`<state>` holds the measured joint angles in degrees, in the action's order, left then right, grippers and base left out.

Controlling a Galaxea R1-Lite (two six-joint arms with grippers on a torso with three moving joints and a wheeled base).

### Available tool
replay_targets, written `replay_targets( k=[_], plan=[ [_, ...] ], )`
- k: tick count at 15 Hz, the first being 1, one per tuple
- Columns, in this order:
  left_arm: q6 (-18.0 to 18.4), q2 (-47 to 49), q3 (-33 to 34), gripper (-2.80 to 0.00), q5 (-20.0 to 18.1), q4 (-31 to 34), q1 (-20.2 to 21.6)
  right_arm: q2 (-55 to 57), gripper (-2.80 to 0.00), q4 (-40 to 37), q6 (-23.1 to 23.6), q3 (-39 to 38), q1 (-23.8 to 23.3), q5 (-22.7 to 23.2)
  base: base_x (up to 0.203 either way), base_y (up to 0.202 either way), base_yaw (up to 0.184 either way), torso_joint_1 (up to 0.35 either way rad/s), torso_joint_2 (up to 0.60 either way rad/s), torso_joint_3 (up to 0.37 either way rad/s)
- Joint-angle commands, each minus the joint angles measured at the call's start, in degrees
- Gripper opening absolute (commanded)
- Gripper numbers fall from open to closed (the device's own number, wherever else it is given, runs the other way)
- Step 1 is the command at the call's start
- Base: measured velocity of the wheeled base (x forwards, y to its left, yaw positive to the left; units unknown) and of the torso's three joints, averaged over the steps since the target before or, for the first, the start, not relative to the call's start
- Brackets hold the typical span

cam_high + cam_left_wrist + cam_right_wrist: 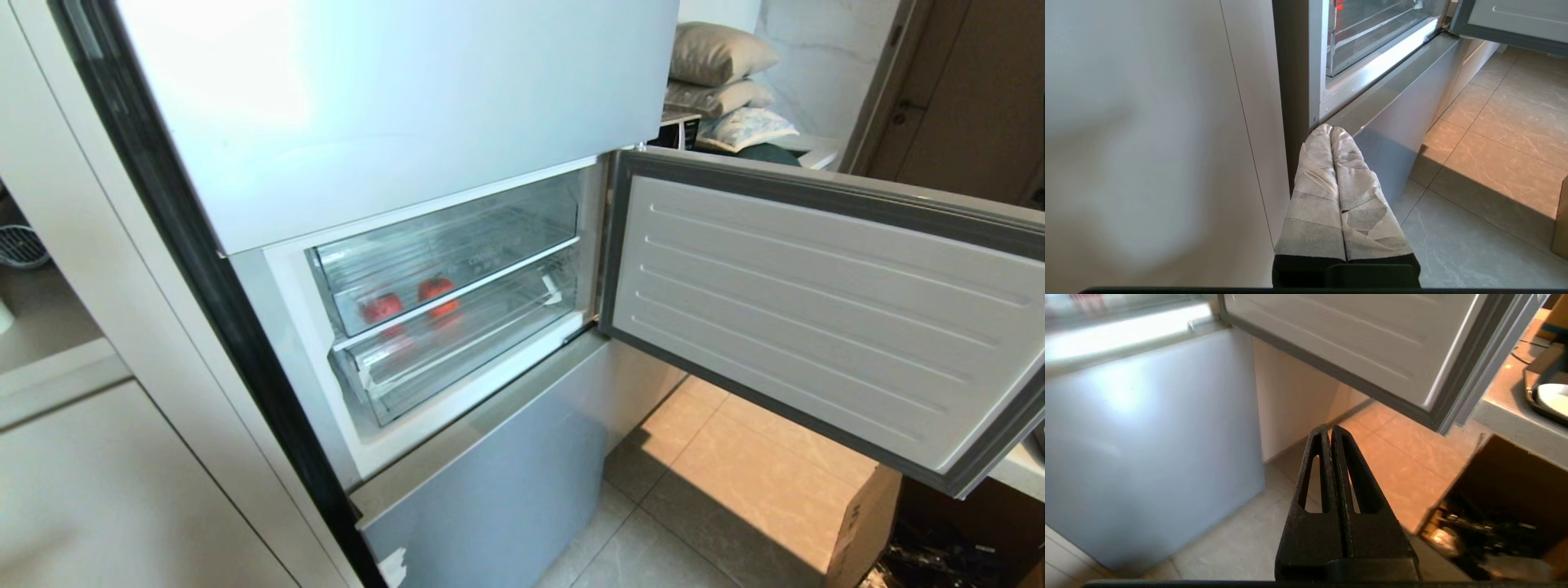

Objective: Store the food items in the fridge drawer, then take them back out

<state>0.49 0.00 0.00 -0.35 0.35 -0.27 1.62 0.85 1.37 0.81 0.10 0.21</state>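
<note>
Behind the closed fridge drawer (457, 269) front we see both red fruits (382, 308) stored; retrieval comes next, our right gripper (1329, 430) pinched empty, left gripper (1330, 130) likewise, below it.

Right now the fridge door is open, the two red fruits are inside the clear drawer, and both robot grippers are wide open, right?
Almost. The fridge door is open and the two red fruits sit inside the clear drawer, but the grippers are shut, not open. The left wrist view shows the left gripper closed, and the right wrist view shows the right gripper closed too.
</note>
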Motion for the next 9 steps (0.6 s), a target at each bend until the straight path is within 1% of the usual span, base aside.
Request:
replay_targets(
  k=[1, 2, 3, 4, 5, 6, 7, 8, 9],
  plan=[
    [0.0, 0.1, 0.0, -2.8, 0.0, 0.0, 0.0, 5.1, -2.8, 2.8, -8.3, 3.4, -0.2, -1.1, 0.0, 0.0, 0.0, 0.0, 0.0, 0.0],
    [0.0, 0.1, 0.0, -2.8, 0.0, 0.0, 0.0, 9.4, -2.8, 4.7, -14.9, 6.5, -0.9, -2.4, 0.0, 0.0, 0.0, 0.0, 0.0, 0.0],
    [0.0, 0.1, 0.0, -2.8, 0.0, 0.0, 0.0, 15.1, -2.8, 6.9, -21.8, 9.8, -3.1, -3.7, 0.0, 0.0, 0.0, 0.0, 0.0, 0.0],
    [0.0, 0.1, 0.0, -2.8, 0.0, 0.0, 0.0, 21.0, -2.8, 9.5, -27.5, 12.5, -7.0, -4.5, 0.0, 0.0, 0.0, 0.0, 0.0, 0.0],
    [0.0, 0.1, 0.0, -2.8, 0.0, 0.0, 0.0, 27.1, -2.8, 12.6, -31.7, 14.3, -12.5, -4.8, 0.0, 0.0, 0.0, 0.0, 0.0, 0.0],
    [0.0, 0.1, 0.0, -2.8, 0.0, 0.0, 0.0, 32.7, -2.8, 16.1, -35.0, 15.6, -20.0, -4.1, 0.0, 0.0, 0.0, 0.0, 0.0, 0.0],
    [0.0, 0.1, 0.0, -2.8, 0.0, 0.0, 0.0, 36.4, -2.8, 19.5, -37.9, 16.4, -27.6, -2.0, 0.0, 0.0, 0.0, 0.0, 0.0, 0.0],
    [0.0, 0.1, 0.0, -2.8, 0.0, 0.0, 0.0, 39.8, -2.8, 22.7, -40.5, 17.1, -35.7, 1.7, 0.0, 0.0, 0.0, 0.0, 0.0, 0.0],
    [0.0, 0.1, 0.0, -2.8, 0.0, 0.0, 0.0, 43.7, -2.8, 25.6, -42.8, 17.8, -44.0, 6.8, 0.0, 0.0, 0.0, 0.0, 0.0, 0.0]
  ],
)
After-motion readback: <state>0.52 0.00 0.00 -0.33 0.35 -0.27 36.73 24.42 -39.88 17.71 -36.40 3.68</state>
